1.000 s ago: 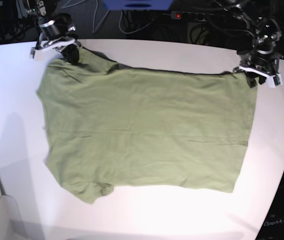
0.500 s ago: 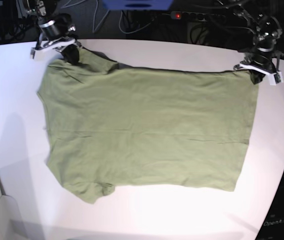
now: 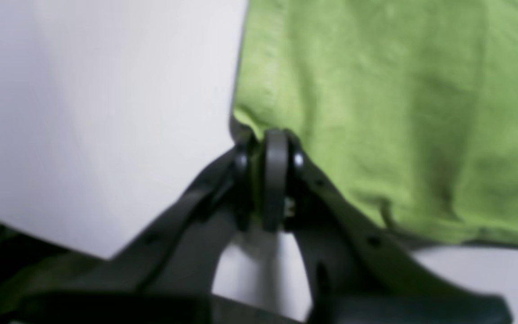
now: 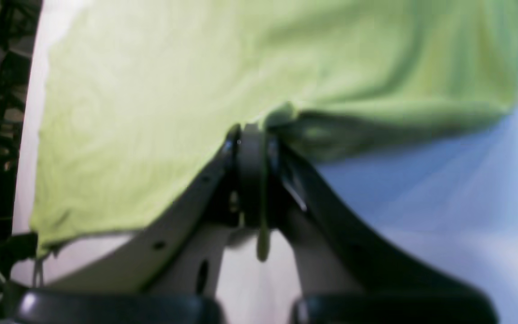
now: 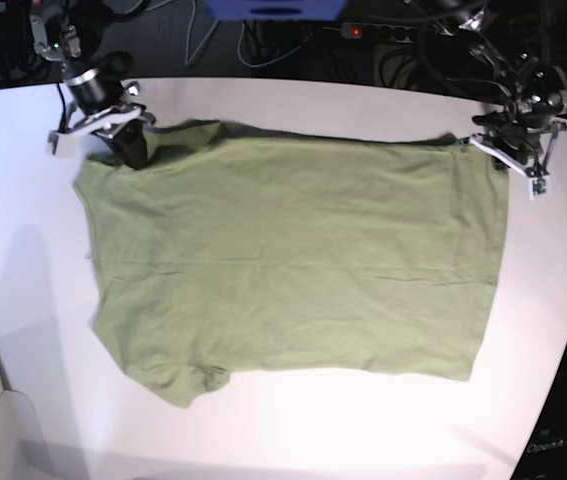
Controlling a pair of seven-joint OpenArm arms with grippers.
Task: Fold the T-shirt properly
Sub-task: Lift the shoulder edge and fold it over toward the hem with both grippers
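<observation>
1. The left gripper (image 3: pixel 268 148) has its jaws pinched together on the hem corner of the T-shirt (image 3: pixel 398 112); in its wrist view the green cloth bunches just above the fingertips, so it looks like a firm grip on the fabric edge.
2. The right gripper (image 4: pixel 252 135) is likewise clamped tight on the shirt, at the shoulder or sleeve edge, with a small ridge of cloth gathered beside its tips.
3. Outward from both claws, the T-shirt (image 5: pixel 293 260) lies spread nearly flat across the white table (image 5: pixel 23 220), its far edge strung between the two grippers, right gripper (image 5: pixel 123 140) and left gripper (image 5: pixel 513 150), at opposite far corners.
4. Holding the two far corners probably serves to lift that edge and carry it toward the near edge, making the first fold.
5. The near sleeve is slightly crumpled and may need smoothing.
6. Beyond the table's far edge hang dark cables (image 5: pixel 263 40) and a power strip (image 5: pixel 383 30), well apart from the cloth; nothing on the table blocks the fold.
</observation>
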